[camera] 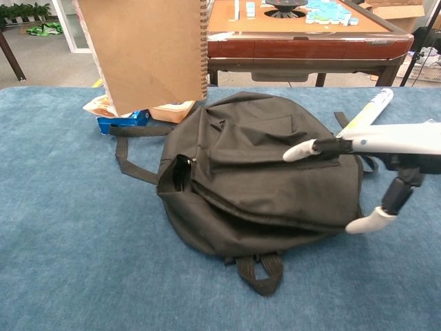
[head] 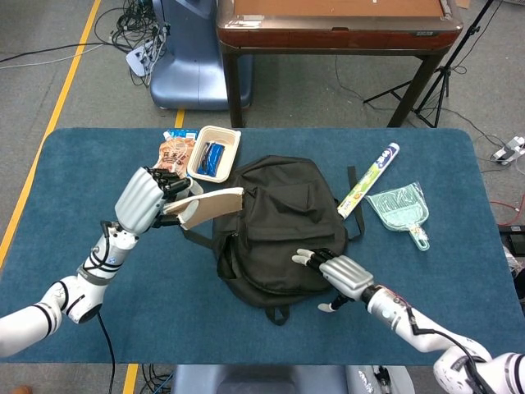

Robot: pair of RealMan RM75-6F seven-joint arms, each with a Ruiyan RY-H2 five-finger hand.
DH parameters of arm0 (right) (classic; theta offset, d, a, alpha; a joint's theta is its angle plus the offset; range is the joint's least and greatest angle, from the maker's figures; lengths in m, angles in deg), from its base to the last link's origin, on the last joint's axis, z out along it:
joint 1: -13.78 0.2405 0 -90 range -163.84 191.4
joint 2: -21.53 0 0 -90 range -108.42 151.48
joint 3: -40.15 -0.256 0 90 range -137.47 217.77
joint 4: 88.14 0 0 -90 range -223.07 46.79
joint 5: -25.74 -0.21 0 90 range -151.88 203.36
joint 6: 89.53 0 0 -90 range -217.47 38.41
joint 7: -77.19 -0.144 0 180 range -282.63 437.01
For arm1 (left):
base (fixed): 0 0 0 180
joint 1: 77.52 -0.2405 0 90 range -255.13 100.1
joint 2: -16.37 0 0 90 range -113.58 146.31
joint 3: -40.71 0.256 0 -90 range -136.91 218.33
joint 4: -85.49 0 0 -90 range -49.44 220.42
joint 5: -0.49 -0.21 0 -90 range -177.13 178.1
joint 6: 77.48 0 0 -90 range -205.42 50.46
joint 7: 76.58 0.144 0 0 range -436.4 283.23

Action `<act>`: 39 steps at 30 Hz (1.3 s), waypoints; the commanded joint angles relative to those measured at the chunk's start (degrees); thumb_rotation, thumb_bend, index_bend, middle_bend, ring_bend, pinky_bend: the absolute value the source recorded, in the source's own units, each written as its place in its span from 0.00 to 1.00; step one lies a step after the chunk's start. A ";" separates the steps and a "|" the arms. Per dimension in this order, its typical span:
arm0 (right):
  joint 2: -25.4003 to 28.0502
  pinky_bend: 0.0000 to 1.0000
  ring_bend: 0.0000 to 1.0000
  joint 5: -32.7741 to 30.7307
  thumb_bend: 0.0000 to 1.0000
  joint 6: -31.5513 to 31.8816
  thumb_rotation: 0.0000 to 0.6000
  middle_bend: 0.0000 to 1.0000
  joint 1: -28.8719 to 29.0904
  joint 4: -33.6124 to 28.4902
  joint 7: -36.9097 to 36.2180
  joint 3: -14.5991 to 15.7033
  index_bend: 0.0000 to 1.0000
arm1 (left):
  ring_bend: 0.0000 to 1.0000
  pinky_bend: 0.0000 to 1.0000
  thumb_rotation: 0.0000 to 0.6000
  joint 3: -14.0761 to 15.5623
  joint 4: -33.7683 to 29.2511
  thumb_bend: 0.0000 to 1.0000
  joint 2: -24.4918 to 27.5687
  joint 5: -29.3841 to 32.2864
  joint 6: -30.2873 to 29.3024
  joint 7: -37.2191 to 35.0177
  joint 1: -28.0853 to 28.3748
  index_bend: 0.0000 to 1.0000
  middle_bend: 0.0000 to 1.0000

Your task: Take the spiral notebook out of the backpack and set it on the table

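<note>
The brown spiral notebook (head: 212, 204) (camera: 143, 52) hangs in the air left of the black backpack (head: 275, 227) (camera: 262, 169), its wire spine on the side towards the bag. My left hand (head: 144, 199) holds it by its left end; in the chest view this hand is out of frame. The backpack lies flat on the blue table (head: 74, 172), its flap fallen shut. My right hand (head: 340, 275) (camera: 375, 155) hovers open at the bag's near right edge, fingers spread, holding nothing.
A snack packet (head: 172, 156) and a cream tray (head: 213, 153) with a blue item lie behind the notebook. A green-white tube (head: 369, 179) and a teal dustpan (head: 400, 208) sit right of the bag. A wooden table (head: 336, 20) stands beyond.
</note>
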 commanded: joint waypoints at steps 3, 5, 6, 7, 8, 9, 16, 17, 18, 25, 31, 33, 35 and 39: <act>4.83 0.06 0.00 4.77 0.18 5.75 1.00 0.00 -3.12 -3.29 -3.31 1.77 0.00 | 0.76 0.84 1.00 -1.31 -1.88 0.42 0.69 1.74 3.31 0.11 0.91 0.73 0.79; 6.37 0.06 0.00 6.22 0.18 8.48 1.00 0.01 -4.24 -4.07 -4.51 1.83 0.00 | 0.76 0.84 1.00 -1.24 -1.54 0.42 0.41 1.99 4.87 0.65 1.39 0.73 0.79; 7.16 0.06 0.00 6.91 0.18 9.77 1.00 0.01 -4.76 -4.37 -5.03 1.86 0.00 | 0.76 0.84 1.00 -1.16 -1.20 0.42 0.12 2.11 5.74 0.82 1.69 0.73 0.79; 7.89 0.06 0.00 7.55 0.18 10.91 1.00 0.01 -5.22 -4.62 -5.44 1.94 0.00 | 0.76 0.84 1.00 -1.16 -0.87 0.42 -0.19 2.22 6.37 0.86 1.95 0.73 0.79; 8.60 0.06 0.00 8.10 0.18 12.20 1.00 0.01 -5.72 -4.81 -5.79 1.89 0.00 | 0.76 0.84 1.00 -1.15 -0.51 0.42 -0.56 2.35 7.13 0.88 2.26 0.73 0.79; 9.56 0.06 0.00 8.48 0.18 14.00 1.00 0.01 -6.41 -5.09 -6.14 1.66 0.00 | 0.76 0.84 1.00 -0.92 -0.09 0.42 -1.03 2.54 8.62 0.79 2.79 0.73 0.79; 13.81 0.06 0.00 10.82 0.18 24.06 1.00 0.02 -10.30 -7.06 -8.91 0.31 0.00 | 0.75 0.84 1.00 -1.13 3.04 0.41 -4.49 7.48 22.47 1.65 7.34 0.72 0.79; 13.96 0.06 0.00 11.07 0.18 24.95 1.00 0.02 -10.62 -7.14 -9.02 0.16 0.00 | 0.74 0.84 1.00 -1.31 3.49 0.40 -4.95 8.22 24.02 1.81 7.88 0.72 0.79; 14.07 0.06 0.00 11.30 0.18 25.68 1.00 0.02 -10.90 -7.21 -9.10 0.07 0.00 | 0.74 0.84 1.00 -1.52 4.17 0.40 -5.45 8.88 25.33 2.20 8.39 0.71 0.79; 14.44 0.06 0.00 11.91 0.18 28.20 1.00 0.02 -12.14 -7.38 -9.97 -0.04 0.00 | 0.56 0.75 1.00 -3.94 9.85 0.33 -9.04 16.12 34.09 6.33 10.61 0.53 0.58; 14.32 0.06 0.00 11.86 0.18 28.74 1.00 0.03 -12.43 -6.91 -10.43 -0.18 0.00 | 0.20 0.36 1.00 -6.37 9.95 0.28 -8.49 20.63 35.06 8.13 9.66 0.22 0.19; 14.30 0.06 0.00 11.63 0.18 29.03 1.00 0.03 -12.50 -6.73 -10.69 -0.40 0.00 | 0.17 0.31 1.00 -6.88 9.56 0.27 -7.70 21.14 34.36 7.62 8.89 0.20 0.17; 14.38 0.06 0.00 11.25 0.18 29.23 1.00 0.03 -12.57 -6.55 -10.90 -0.62 0.00 | 0.17 0.31 1.00 -7.14 8.58 0.27 -6.58 21.50 33.96 7.20 8.08 0.20 0.17; 14.88 0.06 0.00 9.86 0.18 29.74 1.00 0.03 -13.02 -6.28 -10.64 -1.08 0.00 | 0.17 0.31 1.00 -6.55 5.07 0.27 -3.10 21.60 32.34 8.09 5.29 0.20 0.17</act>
